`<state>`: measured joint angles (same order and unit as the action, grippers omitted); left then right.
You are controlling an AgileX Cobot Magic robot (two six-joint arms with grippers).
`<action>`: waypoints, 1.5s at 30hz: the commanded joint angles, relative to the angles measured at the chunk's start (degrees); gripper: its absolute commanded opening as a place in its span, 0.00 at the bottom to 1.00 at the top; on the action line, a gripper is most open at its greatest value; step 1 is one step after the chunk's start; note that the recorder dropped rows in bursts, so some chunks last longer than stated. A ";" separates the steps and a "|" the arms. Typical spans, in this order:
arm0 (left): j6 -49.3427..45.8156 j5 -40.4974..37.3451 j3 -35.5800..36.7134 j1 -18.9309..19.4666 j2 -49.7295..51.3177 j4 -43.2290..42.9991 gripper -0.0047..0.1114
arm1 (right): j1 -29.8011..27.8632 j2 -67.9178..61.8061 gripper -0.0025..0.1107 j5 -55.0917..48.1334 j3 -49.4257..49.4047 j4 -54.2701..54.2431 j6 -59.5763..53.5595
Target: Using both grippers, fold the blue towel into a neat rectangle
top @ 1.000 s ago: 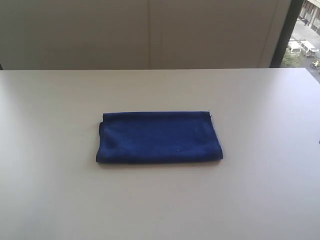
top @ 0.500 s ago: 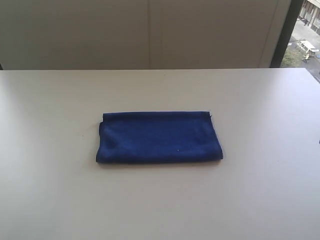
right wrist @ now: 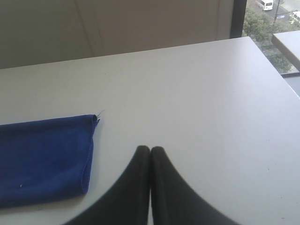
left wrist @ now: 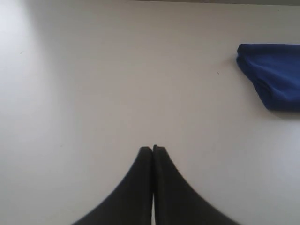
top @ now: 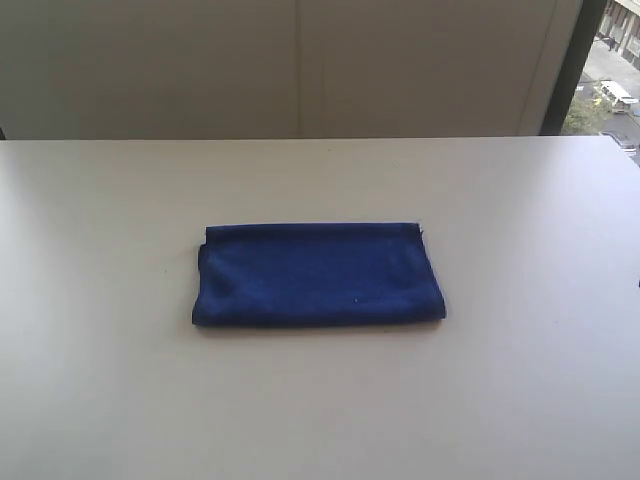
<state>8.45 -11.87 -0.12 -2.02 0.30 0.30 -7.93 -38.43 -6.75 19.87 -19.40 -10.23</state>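
Note:
The blue towel (top: 318, 273) lies folded into a flat rectangle in the middle of the white table (top: 520, 200). No arm shows in the exterior view. In the left wrist view my left gripper (left wrist: 153, 149) is shut with nothing in it, over bare table, and one end of the blue towel (left wrist: 274, 75) lies well off to its side. My right gripper (right wrist: 150, 149) is shut and empty too, a short way from the other end of the blue towel (right wrist: 44, 157), where a loose thread sticks out at a corner.
A pale wall (top: 300, 65) runs behind the table's far edge. A window with a dark frame (top: 572, 65) stands at the far right, with a street and vehicles outside.

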 commanded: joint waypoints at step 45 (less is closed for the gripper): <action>0.55 0.26 0.12 4.73 -0.30 0.01 0.04 | 6.23 5.07 0.02 0.49 -0.45 -0.14 -0.04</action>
<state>8.78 -11.85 -0.12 2.80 0.30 0.42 -2.25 -34.34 -6.83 19.69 -19.40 -10.23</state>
